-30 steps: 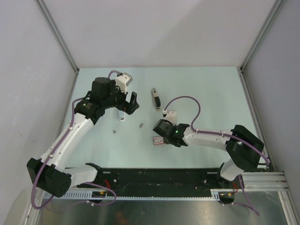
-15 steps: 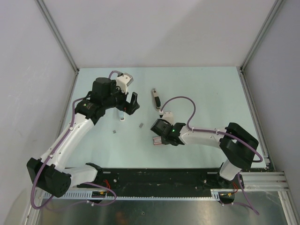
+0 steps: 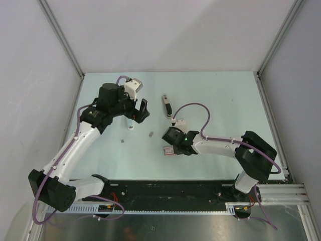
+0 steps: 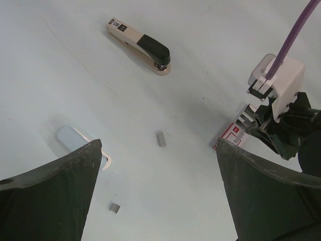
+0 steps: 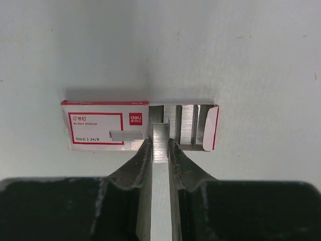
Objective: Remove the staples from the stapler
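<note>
The stapler (image 3: 166,106) lies shut on the table, tan body with a black top; it also shows in the left wrist view (image 4: 140,46). My right gripper (image 3: 171,144) (image 5: 160,146) is shut on a grey strip of staples (image 5: 160,134), held just over the open end of the pink-and-white staple box (image 5: 105,125). Two short loose staples strips lie on the table (image 3: 151,134) (image 3: 123,142), also in the left wrist view (image 4: 161,139) (image 4: 115,207). My left gripper (image 3: 136,114) (image 4: 156,155) is open and empty, above the table left of the stapler.
The staple box (image 3: 169,150) (image 4: 233,136) lies flat with its tray slid out, more strips inside (image 5: 188,123). A small white piece (image 3: 130,126) (image 4: 75,139) lies under my left gripper. Side walls frame the table.
My right arm has shifted a little to the left, its fingertips staying over the staple box, then held still. The left arm has not moved.
</note>
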Action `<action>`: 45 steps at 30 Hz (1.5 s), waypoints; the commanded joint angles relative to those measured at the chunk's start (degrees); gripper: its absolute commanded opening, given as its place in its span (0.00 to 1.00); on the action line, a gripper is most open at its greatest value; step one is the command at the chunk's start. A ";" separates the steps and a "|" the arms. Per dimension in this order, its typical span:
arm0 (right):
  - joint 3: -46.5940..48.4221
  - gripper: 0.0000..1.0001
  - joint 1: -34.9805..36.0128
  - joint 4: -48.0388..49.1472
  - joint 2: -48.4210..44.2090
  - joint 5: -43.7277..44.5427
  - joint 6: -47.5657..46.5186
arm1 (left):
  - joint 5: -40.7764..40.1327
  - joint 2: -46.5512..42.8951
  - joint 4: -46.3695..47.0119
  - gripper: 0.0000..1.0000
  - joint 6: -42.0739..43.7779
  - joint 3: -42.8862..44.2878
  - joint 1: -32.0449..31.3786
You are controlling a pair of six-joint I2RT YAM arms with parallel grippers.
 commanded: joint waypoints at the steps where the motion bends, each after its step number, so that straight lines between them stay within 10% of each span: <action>1: 1.96 0.15 0.12 -0.89 0.23 0.94 0.51 | 0.27 -1.98 0.37 0.99 2.83 0.59 -0.46; 45: 2.00 0.32 -0.29 1.08 1.58 -1.14 -1.52 | -0.57 -2.89 0.45 0.99 3.73 -0.03 -1.26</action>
